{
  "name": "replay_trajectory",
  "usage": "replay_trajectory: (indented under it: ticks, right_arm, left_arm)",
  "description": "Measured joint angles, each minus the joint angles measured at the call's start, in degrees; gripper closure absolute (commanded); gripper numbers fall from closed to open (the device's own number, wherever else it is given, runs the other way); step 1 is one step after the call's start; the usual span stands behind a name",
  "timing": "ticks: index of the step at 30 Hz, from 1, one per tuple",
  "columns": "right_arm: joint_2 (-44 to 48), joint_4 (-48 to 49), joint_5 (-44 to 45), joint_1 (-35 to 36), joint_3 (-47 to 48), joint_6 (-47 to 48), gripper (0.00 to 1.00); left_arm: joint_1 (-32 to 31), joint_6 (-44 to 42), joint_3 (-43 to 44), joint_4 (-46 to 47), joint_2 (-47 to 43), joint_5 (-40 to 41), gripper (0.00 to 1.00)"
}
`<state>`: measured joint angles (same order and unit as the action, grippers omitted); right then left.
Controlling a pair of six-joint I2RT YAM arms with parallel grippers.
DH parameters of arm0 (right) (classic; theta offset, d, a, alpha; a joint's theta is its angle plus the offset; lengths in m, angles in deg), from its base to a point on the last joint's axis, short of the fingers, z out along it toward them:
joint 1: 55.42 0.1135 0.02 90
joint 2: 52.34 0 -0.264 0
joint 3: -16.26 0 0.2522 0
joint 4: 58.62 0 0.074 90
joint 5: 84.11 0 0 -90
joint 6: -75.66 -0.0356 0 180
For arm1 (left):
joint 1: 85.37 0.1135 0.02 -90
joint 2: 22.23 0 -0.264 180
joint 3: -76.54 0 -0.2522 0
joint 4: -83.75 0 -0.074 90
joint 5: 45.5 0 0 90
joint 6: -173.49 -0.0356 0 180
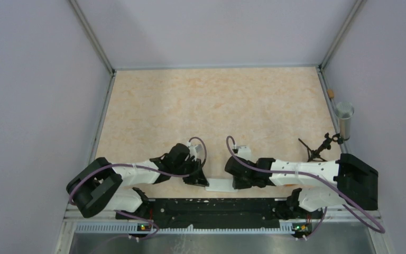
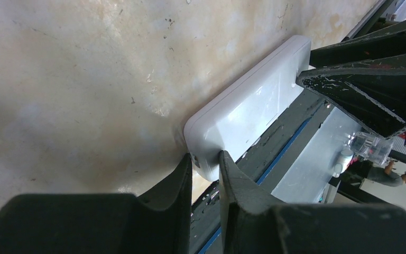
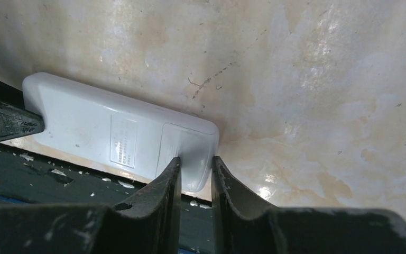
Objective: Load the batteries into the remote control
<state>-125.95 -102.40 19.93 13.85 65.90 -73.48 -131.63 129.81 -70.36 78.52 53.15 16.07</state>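
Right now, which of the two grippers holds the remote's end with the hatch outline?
The right gripper: the hatch outline on the remote lies right at its fingers. The left gripper holds the plain opposite end.

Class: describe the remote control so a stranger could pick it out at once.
Find the near edge of the beige table, beside the black rail. There lies the remote control, a flat white slab with its back up. Unlike the metal cup at the right edge, it sits between the left hand and right hand.
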Motion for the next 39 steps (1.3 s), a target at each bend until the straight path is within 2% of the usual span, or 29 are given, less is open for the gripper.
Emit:
replay_trajectory:
  ticks: [4,6,10,16,19,20,22,30,33,39]
  right_arm:
    - [-0.76,-1.36,0.35,0.22,1.18,0.96,0.68]
    - [-0.92,-1.99,0.72,0.52,1.97,1.73,0.60]
    - [-1.62,-2.71,1.55,1.18,3.48,4.28,0.51]
    - [-1.33,-5.22,3.13,1.36,4.70,12.15,0.45]
    - [-0.04,-4.79,3.96,1.36,5.49,16.79,0.21]
    - [0.61,-4.20,4.13,1.31,5.51,18.56,0.16]
    - [1.73,-2.99,4.11,1.07,5.51,22.01,0.12]
    - [3.48,4.24,-3.72,-1.86,5.51,34.51,0.10]
    - [3.37,5.79,-8.09,-4.22,5.51,37.68,0.10]
    - [-0.94,7.89,-13.66,-6.34,5.55,41.42,0.10]
  left_arm:
    - [-0.39,0.07,0.17,-0.94,-0.63,1.07,0.81]
    - [-0.87,0.02,0.44,-1.79,-1.16,2.16,0.75]
    - [-2.03,-0.35,1.25,-4.90,-2.84,5.25,0.62]
    - [-2.60,-0.61,1.62,-11.37,-8.70,10.58,0.50]
    - [-2.58,-0.59,1.62,-16.13,-13.16,14.27,0.45]
    - [-2.58,-0.59,1.62,-17.66,-14.78,15.41,0.45]
    - [-2.58,-0.48,1.62,-20.48,-18.78,17.84,0.44]
    - [-2.58,1.07,1.57,-28.37,-33.90,23.80,0.32]
    - [-2.58,1.57,1.55,-29.79,-37.38,24.41,0.23]
    - [-2.58,2.08,1.42,-31.41,-42.60,25.29,0.13]
